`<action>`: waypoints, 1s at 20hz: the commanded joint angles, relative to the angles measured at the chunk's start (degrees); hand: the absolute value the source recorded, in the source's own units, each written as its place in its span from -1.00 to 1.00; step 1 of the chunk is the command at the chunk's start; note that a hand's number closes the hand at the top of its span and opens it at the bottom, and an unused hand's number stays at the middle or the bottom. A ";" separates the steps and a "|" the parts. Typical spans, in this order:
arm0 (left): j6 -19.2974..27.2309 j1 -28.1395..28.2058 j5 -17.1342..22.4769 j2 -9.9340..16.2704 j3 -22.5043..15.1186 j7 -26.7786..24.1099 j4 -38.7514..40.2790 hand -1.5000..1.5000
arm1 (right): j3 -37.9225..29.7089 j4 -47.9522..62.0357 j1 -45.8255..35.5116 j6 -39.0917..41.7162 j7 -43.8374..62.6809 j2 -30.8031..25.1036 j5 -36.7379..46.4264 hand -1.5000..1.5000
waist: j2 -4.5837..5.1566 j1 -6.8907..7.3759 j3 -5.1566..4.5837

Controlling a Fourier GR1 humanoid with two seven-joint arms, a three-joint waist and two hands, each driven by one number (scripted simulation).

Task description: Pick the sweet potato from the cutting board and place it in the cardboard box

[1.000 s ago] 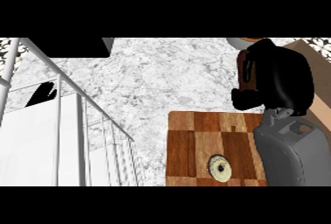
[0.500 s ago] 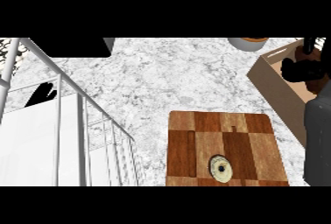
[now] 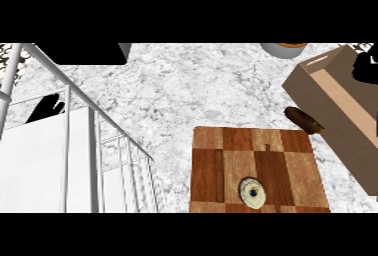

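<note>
Sweet potato (image 3: 304, 120) off the cutting board (image 3: 258, 172), lying on the marble surface (image 3: 184, 95) just beyond the board's far right corner and close against the near wall of the cardboard box (image 3: 339, 112); outside the box, not in it; long axis slanted, from upper left to lower right, roughly along that wall. Right hand (image 3: 363, 69) a dark shape at the right edge, above the box's open interior, well apart from the potato; holding nothing visible, though whether fingers curled or straight cannot be told. Left hand (image 3: 49, 107) at the left edge, behind the white rack (image 3: 74, 165), fingers up and relaxed, resting, holding nothing. Potato lying down and to the left of the right hand, across the box wall; right hand clearly the nearer. Likely next: reach back over the wall, close across the potato's short width, lift it into the box. A round slice (image 3: 252, 193) sits on the board's near part; an orange-rimmed bowl (image 3: 284, 48) at the far edge.
</note>
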 commanded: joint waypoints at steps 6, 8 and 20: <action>-2.10 1.92 0.13 -0.87 0.14 -0.91 -1.24 0.00 | -3.65 18.23 1.77 -15.00 -10.81 -2.66 -2.40 1.00 | -0.06 0.40 0.05; -1.44 1.61 0.95 -0.47 0.16 3.08 -3.69 0.00 | -5.28 21.98 1.62 -14.10 -13.90 -4.17 -5.08 1.00 | -0.08 0.43 0.07; -1.20 1.43 -0.96 -2.03 0.10 0.05 -2.28 0.00 | -8.48 38.60 3.94 -17.67 -19.81 -2.59 -10.95 -1.00 | -0.06 0.42 0.07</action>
